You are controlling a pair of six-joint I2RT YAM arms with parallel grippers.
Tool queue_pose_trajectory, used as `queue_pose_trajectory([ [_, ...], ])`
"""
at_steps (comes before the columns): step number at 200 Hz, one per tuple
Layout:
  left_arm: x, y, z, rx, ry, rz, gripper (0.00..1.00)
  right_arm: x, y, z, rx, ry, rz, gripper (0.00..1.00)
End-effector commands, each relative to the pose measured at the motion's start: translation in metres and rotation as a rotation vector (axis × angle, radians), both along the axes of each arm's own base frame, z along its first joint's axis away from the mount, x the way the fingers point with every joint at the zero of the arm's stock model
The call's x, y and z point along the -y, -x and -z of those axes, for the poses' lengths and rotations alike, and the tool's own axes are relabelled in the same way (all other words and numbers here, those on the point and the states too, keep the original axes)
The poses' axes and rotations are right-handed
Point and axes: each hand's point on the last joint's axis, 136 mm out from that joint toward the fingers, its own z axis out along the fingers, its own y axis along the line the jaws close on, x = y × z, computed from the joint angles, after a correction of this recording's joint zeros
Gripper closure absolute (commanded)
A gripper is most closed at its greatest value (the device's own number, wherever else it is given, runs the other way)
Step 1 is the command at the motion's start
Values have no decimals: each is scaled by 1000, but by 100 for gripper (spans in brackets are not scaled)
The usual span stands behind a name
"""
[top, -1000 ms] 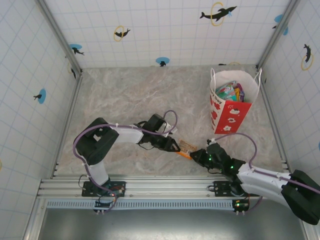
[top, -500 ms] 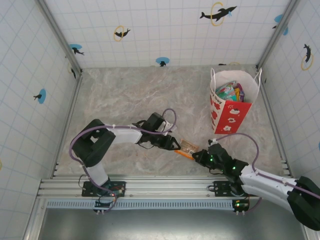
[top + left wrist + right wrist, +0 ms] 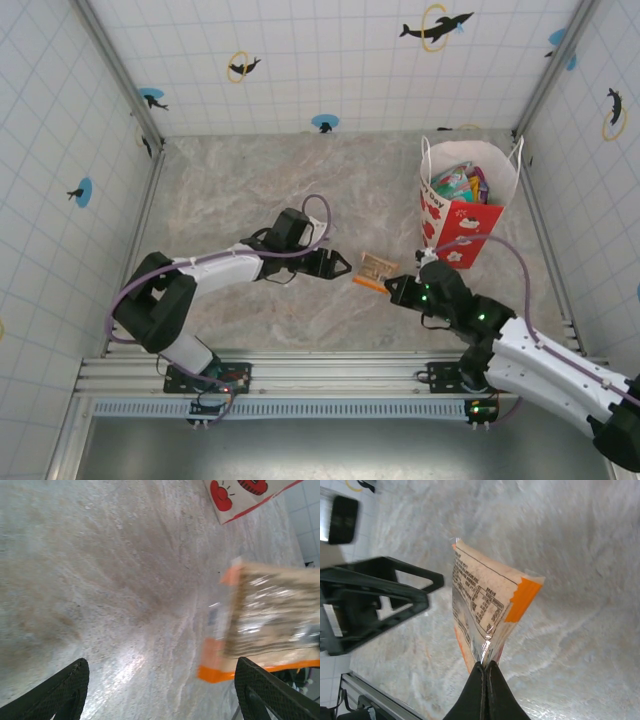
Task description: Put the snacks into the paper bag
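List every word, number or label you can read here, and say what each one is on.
"Day": on the paper bag, on the white panel near its rim. The letters before it are too small to read.
Fine print and a ruled table: on the snack packet pinched in the right gripper. Too small to read.
The same packet in the left wrist view: blurred, unreadable.
Wall stickers: dolphin pictures, no words.

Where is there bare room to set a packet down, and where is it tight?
Bare table between back wall, left arm and paper bag. Crowded near centre: left gripper and right gripper flank the held packet.
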Motion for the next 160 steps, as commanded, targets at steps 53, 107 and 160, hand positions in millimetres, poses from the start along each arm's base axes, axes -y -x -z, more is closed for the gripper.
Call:
queue_pose_trajectory([
  [53,-14,-11,-18,85,-29,-5,22,27,-47,-134,225,158,-14,100],
  [107,-8,-12,-30,102,6,7,23,51,-99,-217,335,148,-6,100],
  [160,1,-11,-52,137,75,54,24,115,-143,-280,425,52,98,100],
])
